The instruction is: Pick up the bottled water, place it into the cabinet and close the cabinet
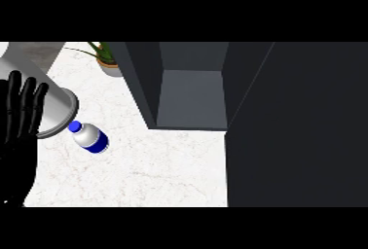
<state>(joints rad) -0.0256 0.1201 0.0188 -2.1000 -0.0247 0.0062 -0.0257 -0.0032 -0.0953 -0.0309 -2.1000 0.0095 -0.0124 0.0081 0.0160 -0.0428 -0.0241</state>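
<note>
Water bottle point(90, 137) standing on the marble counter point(158, 165), just right of the left hand point(20, 109), fingers straight and apart, open cabinet point(191, 85) beyond

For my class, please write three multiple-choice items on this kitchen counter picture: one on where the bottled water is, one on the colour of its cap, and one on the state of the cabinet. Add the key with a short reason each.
1. Where is the bottled water?
A. Inside the cabinet
B. On the counter, left of the cabinet
C. Held in a robot hand

2. What colour is the bottle's cap?
A. Blue
B. Red
C. White

3. What state is the cabinet in?
A. Shut
B. Open
C. Tipped over

Key: 1 B, it stands on the white counter, apart from the left robot hand, which rests open at the left edge. 2 A, the cap shows blue. 3 B, its grey inside shows, door swung out.
</note>
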